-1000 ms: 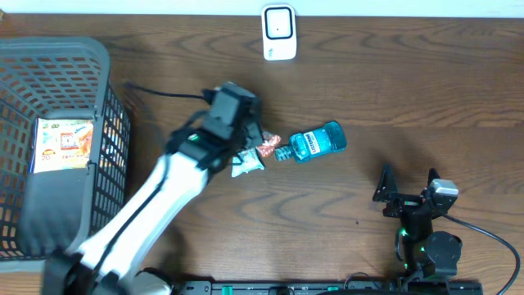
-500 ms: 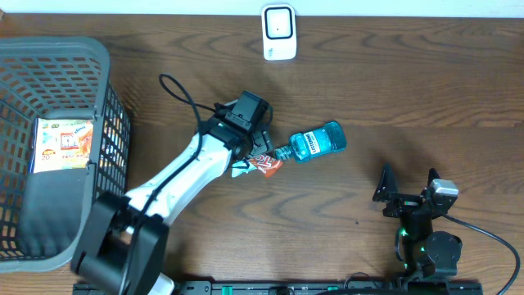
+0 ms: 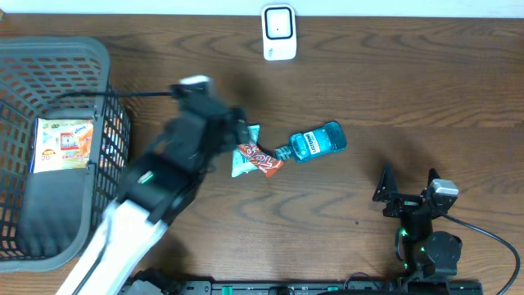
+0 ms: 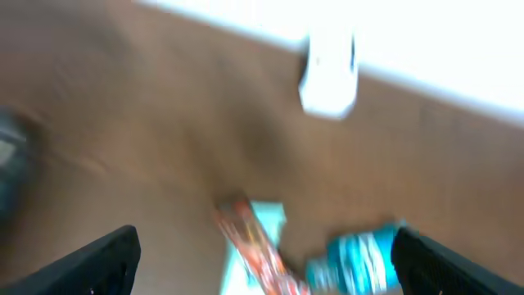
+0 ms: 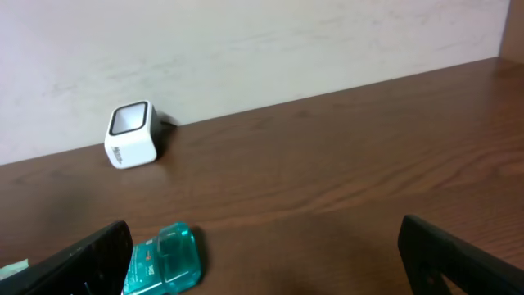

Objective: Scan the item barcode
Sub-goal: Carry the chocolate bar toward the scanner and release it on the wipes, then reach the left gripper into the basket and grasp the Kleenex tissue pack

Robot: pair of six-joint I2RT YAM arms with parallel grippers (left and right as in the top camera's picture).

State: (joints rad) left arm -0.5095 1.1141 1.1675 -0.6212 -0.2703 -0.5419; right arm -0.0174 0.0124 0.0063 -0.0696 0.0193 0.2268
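— On the table, beside the basket, what is risked?

— The left gripper, blurred, and the right gripper, parked well apart, are both seen spread wide and empty. Were the left brought down hastily, the mouthwash bottle could be knocked, or the snack packet pinched so its barcode is hidden from the scanner.

— Where is the packet found?

— Lying flat just ahead of the left jaws, beside the bottle's cap.
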